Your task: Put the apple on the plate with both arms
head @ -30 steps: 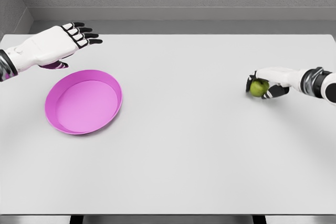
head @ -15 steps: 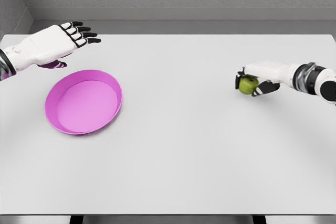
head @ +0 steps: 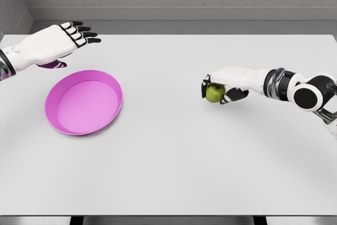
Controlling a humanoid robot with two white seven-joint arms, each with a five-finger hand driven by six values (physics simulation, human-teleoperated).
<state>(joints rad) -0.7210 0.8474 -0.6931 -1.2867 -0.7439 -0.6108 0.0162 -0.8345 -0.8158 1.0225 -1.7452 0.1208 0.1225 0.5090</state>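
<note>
Over white table [head: 174, 146], right hand [head: 227, 82] grips green apple [head: 215, 93], seemingly beneath its palm.

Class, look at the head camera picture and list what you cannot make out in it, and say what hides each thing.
1. Head view: the far side of the apple, covered by the right hand shut on it.
2. Head view: whether the apple touches the table; one overhead angle cannot settle it.
3. Head view: the left hand's arm, cut by the picture's left edge.
4. Head view: the plate's underside, hidden by the plate.
</note>
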